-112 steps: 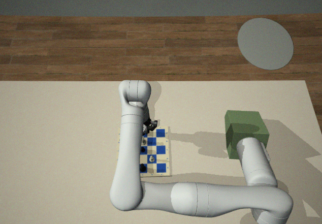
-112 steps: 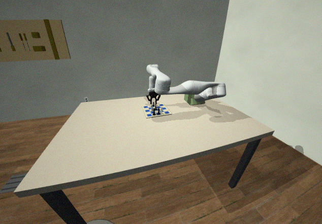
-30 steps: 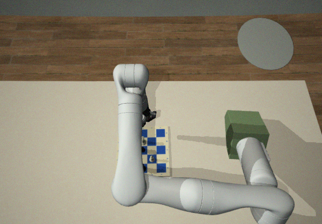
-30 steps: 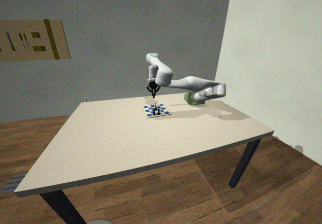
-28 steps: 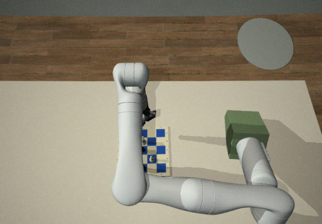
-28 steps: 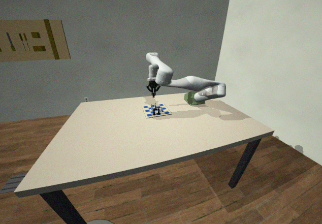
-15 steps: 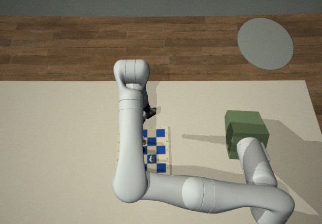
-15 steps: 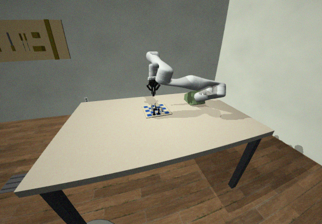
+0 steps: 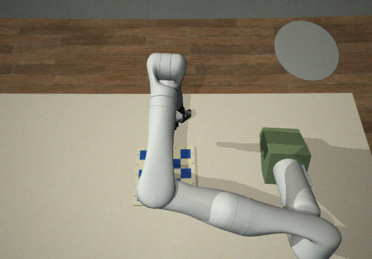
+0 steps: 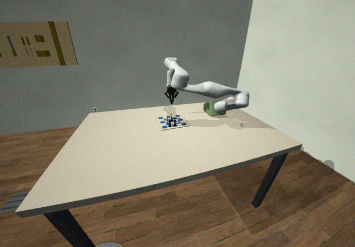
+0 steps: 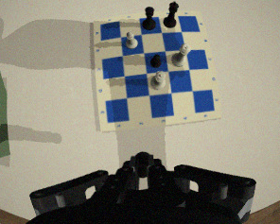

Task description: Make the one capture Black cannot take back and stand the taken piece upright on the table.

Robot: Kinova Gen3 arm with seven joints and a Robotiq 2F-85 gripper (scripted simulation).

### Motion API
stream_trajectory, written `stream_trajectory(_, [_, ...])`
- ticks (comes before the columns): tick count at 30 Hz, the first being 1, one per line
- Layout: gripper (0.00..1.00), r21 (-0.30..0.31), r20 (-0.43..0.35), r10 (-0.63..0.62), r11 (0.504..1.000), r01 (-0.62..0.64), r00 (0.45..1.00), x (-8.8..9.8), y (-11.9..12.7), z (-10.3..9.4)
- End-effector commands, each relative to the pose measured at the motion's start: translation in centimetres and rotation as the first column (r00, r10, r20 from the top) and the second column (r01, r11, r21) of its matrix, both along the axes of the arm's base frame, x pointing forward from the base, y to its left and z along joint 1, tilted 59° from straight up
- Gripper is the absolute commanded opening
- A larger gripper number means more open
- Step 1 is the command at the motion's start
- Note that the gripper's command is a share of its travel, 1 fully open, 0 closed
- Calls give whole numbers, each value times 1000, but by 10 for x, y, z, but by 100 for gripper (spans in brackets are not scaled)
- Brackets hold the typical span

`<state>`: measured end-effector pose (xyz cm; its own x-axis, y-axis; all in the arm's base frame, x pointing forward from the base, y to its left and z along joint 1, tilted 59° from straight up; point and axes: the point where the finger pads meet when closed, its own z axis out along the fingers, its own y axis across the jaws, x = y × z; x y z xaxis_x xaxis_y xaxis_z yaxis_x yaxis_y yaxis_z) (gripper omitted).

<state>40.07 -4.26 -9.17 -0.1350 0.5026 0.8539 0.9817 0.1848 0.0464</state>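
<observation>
The blue-and-cream chessboard (image 11: 155, 69) lies on the table; it also shows in the exterior view (image 10: 172, 121) and, mostly hidden under my arm, in the top view (image 9: 165, 175). Two tall black pieces (image 11: 148, 19) (image 11: 173, 14) stand on its near row, and a black pawn (image 11: 155, 60) stands near the middle. Three white pieces (image 11: 131, 40) (image 11: 179, 57) (image 11: 156, 79) stand around the pawn. My gripper (image 11: 143, 163) (image 10: 171, 94) hangs high above the table just off the board's edge and is shut on a small black piece (image 10: 171, 101); I cannot tell its type.
A green block (image 9: 283, 154) stands on the table by the arm's base, to the board's right, and also shows in the exterior view (image 10: 211, 108). The table's far edge (image 9: 210, 93) is close behind the gripper.
</observation>
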Motion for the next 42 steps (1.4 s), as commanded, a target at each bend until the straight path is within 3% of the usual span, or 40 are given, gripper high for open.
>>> stream_trajectory(1, [0, 0, -2, -4, 1000, 4, 1000, -1, -2, -1])
stream_trajectory(12, [0, 0, -2, -4, 1000, 4, 1000, -2, 4, -5])
stream_trajectory(32, [0, 0, -2, -4, 1000, 4, 1000, -12, 69, -44])
stream_trajectory(42, [0, 0, -2, -4, 1000, 4, 1000, -13, 79, -51])
